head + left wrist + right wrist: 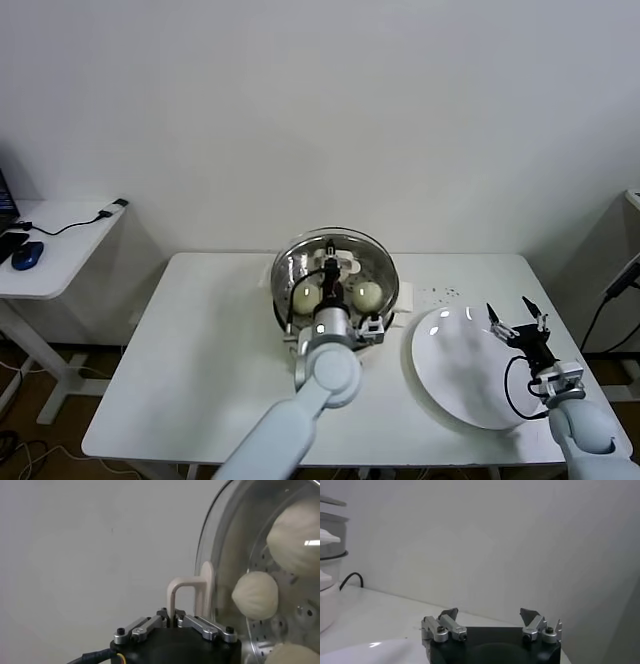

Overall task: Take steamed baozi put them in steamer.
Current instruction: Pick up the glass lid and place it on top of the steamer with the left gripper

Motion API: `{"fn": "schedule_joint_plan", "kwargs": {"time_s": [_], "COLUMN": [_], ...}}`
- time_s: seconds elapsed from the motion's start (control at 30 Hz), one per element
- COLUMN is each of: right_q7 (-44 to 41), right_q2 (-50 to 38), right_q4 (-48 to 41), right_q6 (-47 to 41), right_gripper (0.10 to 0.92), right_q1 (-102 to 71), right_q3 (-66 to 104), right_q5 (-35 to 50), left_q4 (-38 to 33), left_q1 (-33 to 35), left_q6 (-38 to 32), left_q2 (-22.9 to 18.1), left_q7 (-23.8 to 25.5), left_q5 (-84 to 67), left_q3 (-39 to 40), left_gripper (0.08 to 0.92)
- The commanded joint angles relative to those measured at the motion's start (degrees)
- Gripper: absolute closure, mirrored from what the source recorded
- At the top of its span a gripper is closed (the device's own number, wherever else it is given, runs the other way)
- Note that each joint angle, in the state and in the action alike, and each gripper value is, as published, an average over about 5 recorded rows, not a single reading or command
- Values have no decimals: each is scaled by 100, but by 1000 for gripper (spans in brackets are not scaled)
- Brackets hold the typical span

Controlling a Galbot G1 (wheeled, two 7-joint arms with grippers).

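White plate (pixel 455 385) on white table (pixel 200 350); side desk (pixel 60 250) with blue mouse (pixel 27 256).

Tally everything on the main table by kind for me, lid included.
Steamed baozi visible through the lid: 3
Steamer: 1
Glass lid, held by its handle in the left gripper: 1
White plate, by the right gripper: 1
Total: 6
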Motion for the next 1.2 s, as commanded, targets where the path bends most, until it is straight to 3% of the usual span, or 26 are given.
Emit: {"fn": "schedule_joint_plan", "kwargs": {"time_s": [0.03,0.67,0.97,1.2], "right_q7": [-3,-32,-31,-33], "right_q2": [13,49,48,53], "right_q4": [-24,-53,-53,-69], "right_q6": [3,24,19,21], "right_gripper": [203,203,203,203], "right_q1": [29,46,52,47], "right_q3": [3,23,35,57], "right_q5": [-8,-70,-80,-83], "left_q4": [219,293,156,-251], "left_q1": [-32,25,52,93], "left_q6": [192,199,147,180], "left_q2": [-114,-43,42,226], "left_q7": [-59,-161,68,181], "left_q5": [-83,-241,-163,-188], "left_q3": [93,60,38,108], "left_gripper": [850,850,845,672]}}
